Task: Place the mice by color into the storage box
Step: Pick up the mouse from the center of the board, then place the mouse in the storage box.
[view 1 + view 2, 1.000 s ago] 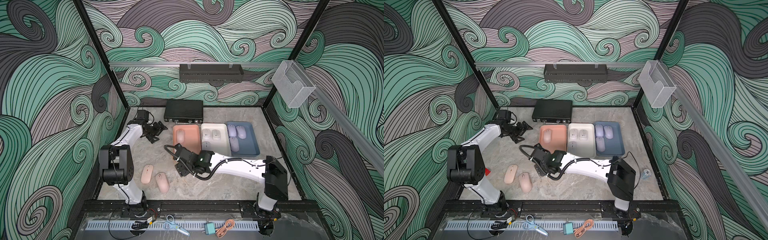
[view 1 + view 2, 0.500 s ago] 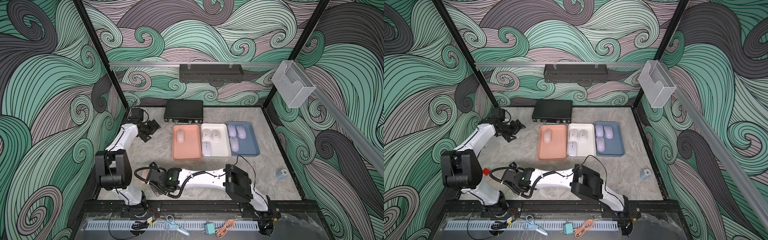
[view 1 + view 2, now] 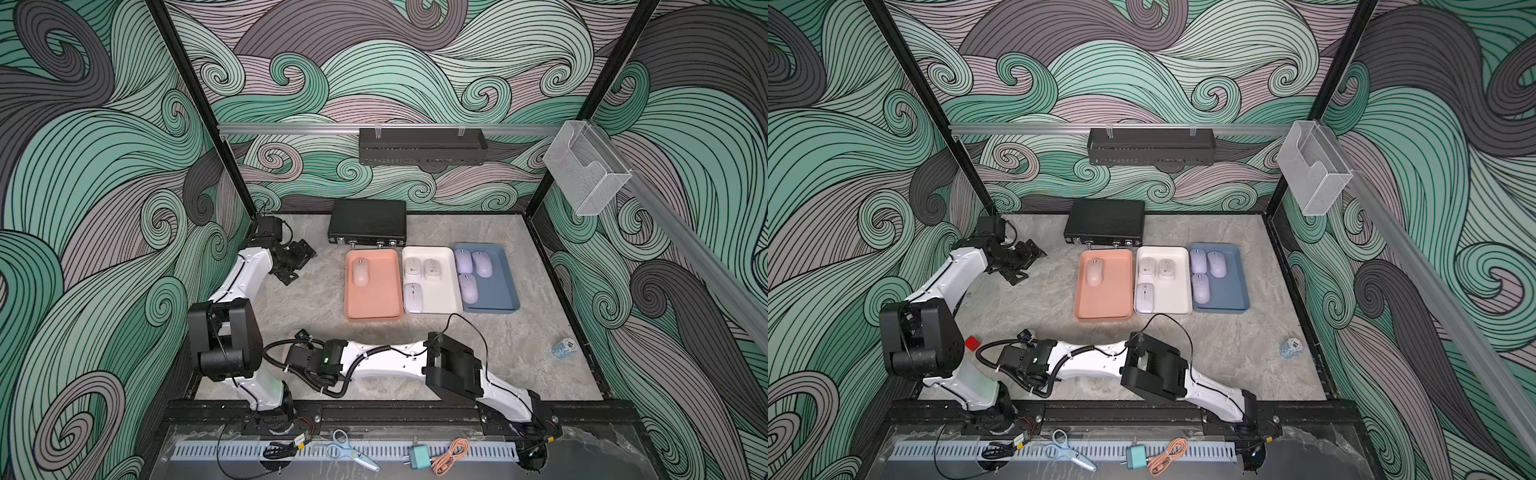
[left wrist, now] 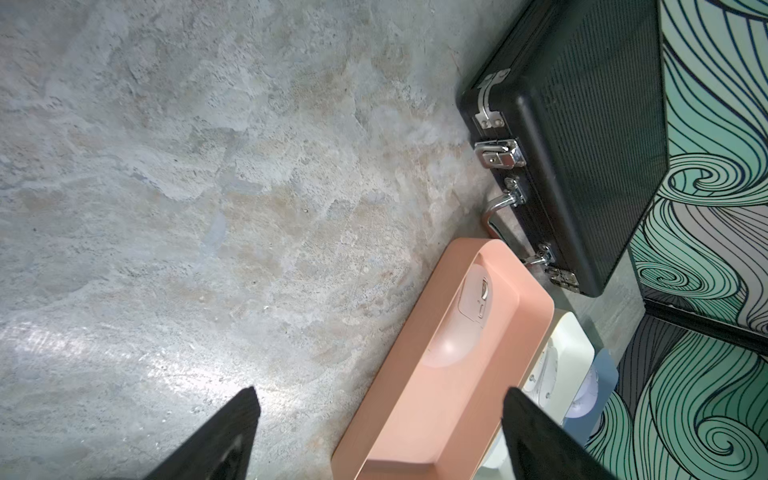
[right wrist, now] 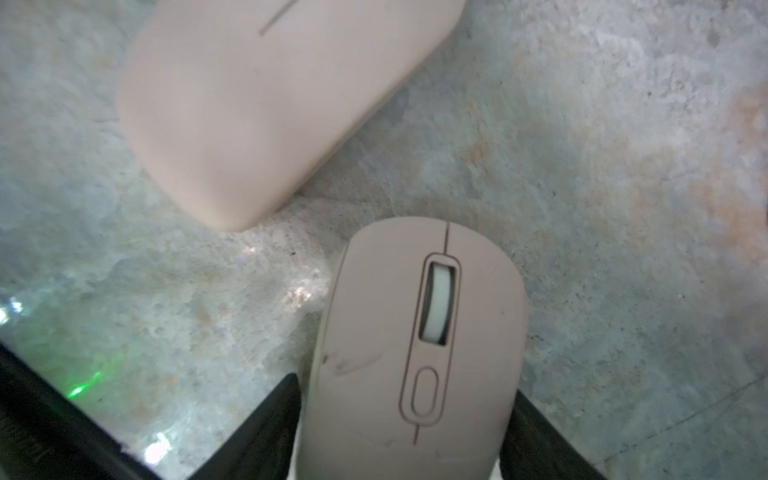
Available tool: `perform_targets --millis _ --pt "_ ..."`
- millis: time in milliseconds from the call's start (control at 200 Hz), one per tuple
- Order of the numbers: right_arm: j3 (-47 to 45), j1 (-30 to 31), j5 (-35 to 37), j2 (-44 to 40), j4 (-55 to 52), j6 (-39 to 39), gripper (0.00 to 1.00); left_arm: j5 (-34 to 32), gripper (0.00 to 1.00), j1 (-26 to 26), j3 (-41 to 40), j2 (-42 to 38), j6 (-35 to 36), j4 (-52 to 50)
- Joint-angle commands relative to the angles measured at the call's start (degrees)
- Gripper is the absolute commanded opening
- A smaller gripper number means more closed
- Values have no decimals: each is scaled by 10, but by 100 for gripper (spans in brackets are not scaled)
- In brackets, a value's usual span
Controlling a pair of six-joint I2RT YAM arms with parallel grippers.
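right hand [image 5: 405,384] is low over the near-left tabletop [image 5: 623,208], its two black fingers [image 5: 266,419] set either side of a pastel pink oval mouse [image 5: 424,328] with a pale scroll wheel. the fingers sit hard by both flanks. you cannot tell from this view whether they pinch it or only bracket it, and the mouse looks to be resting on the stone surface. note the axis: the mouse's long line runs straight out from the wrist, wheel end away, so the fingers cross its short width. that reads as a sound line for a grip. a second pink mouse [image 5: 270,104] lies just beyond the wheel end, skewed, near but apart. in both top views the right arm [image 3: 386,361] hides the pair. the salmon-pink shallow plastic tray [image 3: 374,301], holding one pink mouse [image 3: 360,272], lies further back and to the right of this hand, so expect a lift, then a carry back and right. left hand [image 4: 380,391] hangs wide open and empty near that tray's far-left corner, closer to the tray but well apart from the loose mice.
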Motion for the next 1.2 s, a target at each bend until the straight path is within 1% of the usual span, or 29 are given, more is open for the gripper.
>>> perform_targets --millis 0,55,175,325,525,620,715,781,916,1046,1116,1196 --pt "4 -4 15 10 -19 25 67 3 90 3 13 -16 1 -9" --pt "-6 -5 16 5 -12 27 64 4 90 4 14 -18 1 -10" --pt "-32 -6 25 -18 6 25 59 3 90 5 14 -19 1 -9" --pt "-75 -5 44 -73 31 18 57 4 90 4 13 -20 2 -9" --pt "-124 -9 78 -154 28 16 56 0 90 6 13 -23 4 -8" --pt "-146 -20 90 -197 18 16 56 3 90 6 9 -17 -1 -3" --pt "-169 -48 92 -237 11 13 56 17 90 3 7 -13 -2 -1" --pt "-177 -73 106 -257 3 4 56 20 90 0 2 -16 -6 6" --pt "-170 -145 115 -274 -15 -17 56 27 90 -31 -6 -14 -10 17" --pt "-138 -208 140 -240 -18 -25 56 59 90 -75 -8 -5 -13 32" --pt "-118 -234 142 -213 -12 -25 55 51 90 -95 -5 -8 -6 28" --pt "-86 -262 139 -181 -12 -27 55 36 90 -105 -6 -16 -1 24"
